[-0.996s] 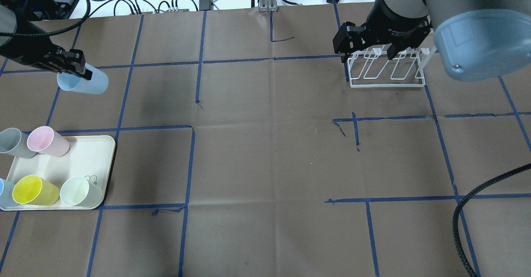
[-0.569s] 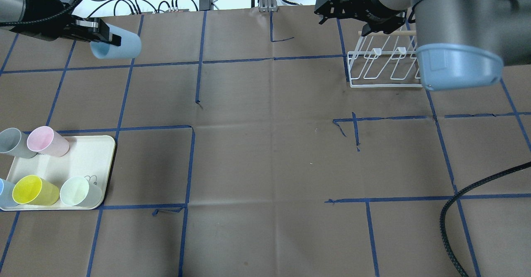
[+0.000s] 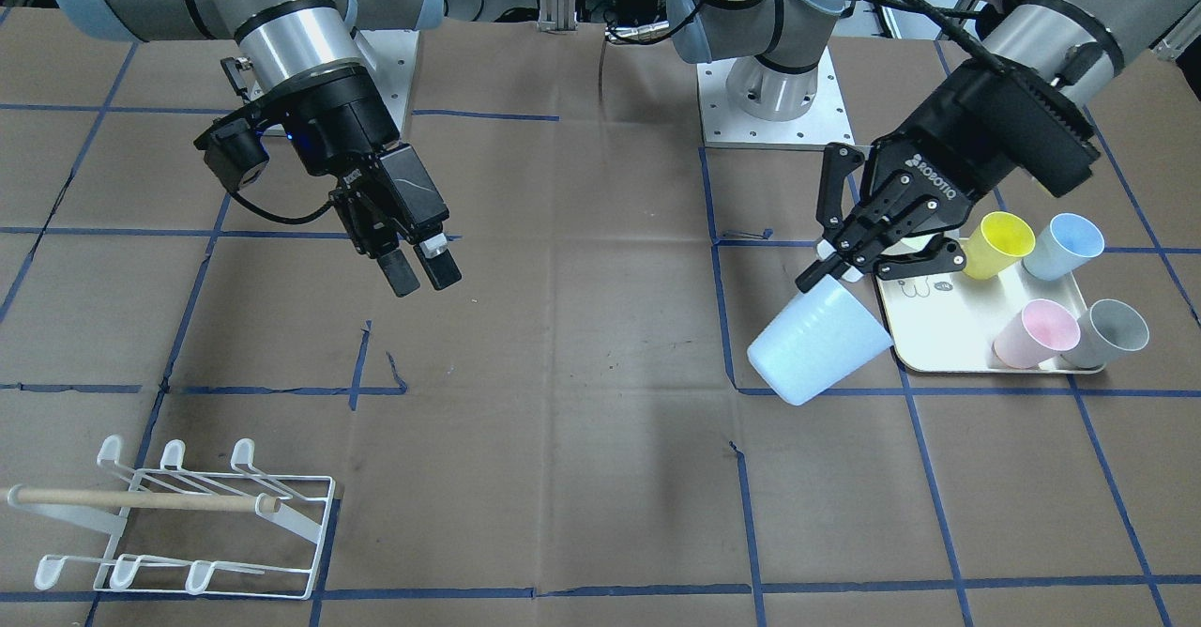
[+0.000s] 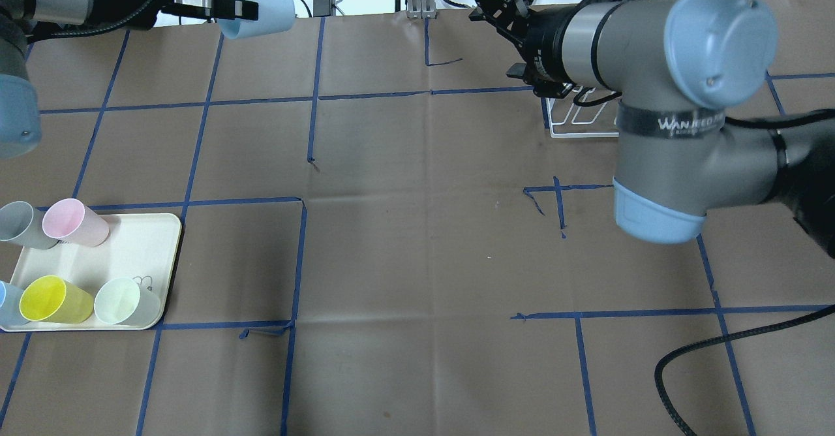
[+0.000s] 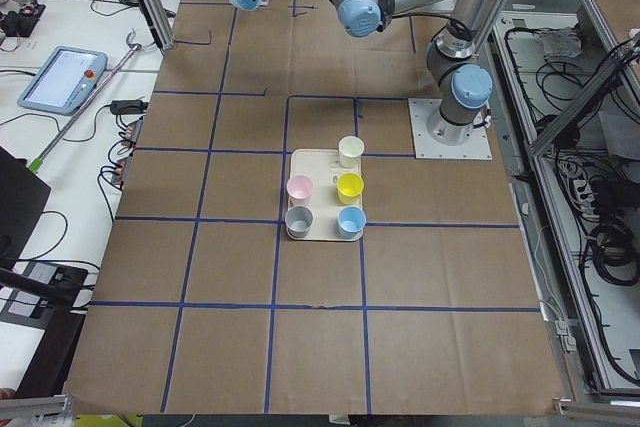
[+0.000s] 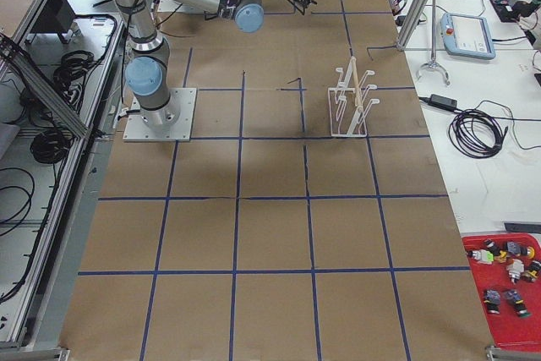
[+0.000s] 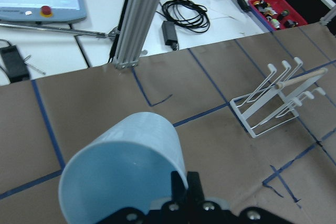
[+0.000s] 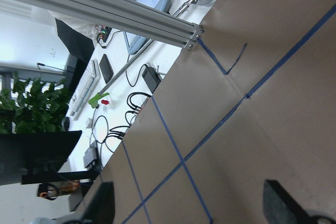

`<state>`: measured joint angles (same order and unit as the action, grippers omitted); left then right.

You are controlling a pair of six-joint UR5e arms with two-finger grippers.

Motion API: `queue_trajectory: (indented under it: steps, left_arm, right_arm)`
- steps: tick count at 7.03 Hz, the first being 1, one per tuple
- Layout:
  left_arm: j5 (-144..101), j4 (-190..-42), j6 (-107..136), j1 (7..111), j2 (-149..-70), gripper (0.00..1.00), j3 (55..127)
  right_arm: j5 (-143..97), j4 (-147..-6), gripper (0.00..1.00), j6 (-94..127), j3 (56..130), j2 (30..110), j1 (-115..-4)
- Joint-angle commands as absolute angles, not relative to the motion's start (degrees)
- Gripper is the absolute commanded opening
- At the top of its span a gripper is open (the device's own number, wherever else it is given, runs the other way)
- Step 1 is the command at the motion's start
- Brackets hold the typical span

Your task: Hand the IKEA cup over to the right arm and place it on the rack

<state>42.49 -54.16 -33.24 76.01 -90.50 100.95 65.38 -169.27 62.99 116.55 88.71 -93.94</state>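
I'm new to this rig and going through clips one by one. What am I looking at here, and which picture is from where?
Two robot arms work at a paper-covered table taped into blue squares. One picture faces the robot, one looks over its shoulders, two look from the table ends, and two sit on the wrists. The left claw holds a pale blue cup by its rim, in the air. The right claw is open and empty. A tray carries five more cups. A white wire rack holds no cup.
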Motion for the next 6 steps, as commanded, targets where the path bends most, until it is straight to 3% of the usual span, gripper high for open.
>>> queue_trajectory:
  steps: [1,3,4,6]
  left_arm:
    - [34.1,-40.8,-36.0,76.7,-90.6,0.0,110.6]
    - [28.9,-26.7,-35.8,76.7,-92.0,0.0,118.6]
    - [25.5,-22.7,-36.1,76.8,-93.8,0.0,118.8]
    - [22.2,-15.3,-35.7,78.6,-98.9,0.0,118.9]
  right_arm:
    - [60.1,-186.4,0.99,82.4,124.6,87.6,-94.0]
    - [60.1,-201.5,0.99,86.5,127.4,82.3,-94.2]
    - [60.1,-210.1,1.0,88.1,127.5,78.1,-94.3]
    - [61.3,-213.3,1.0,87.9,127.3,73.5,-94.5]
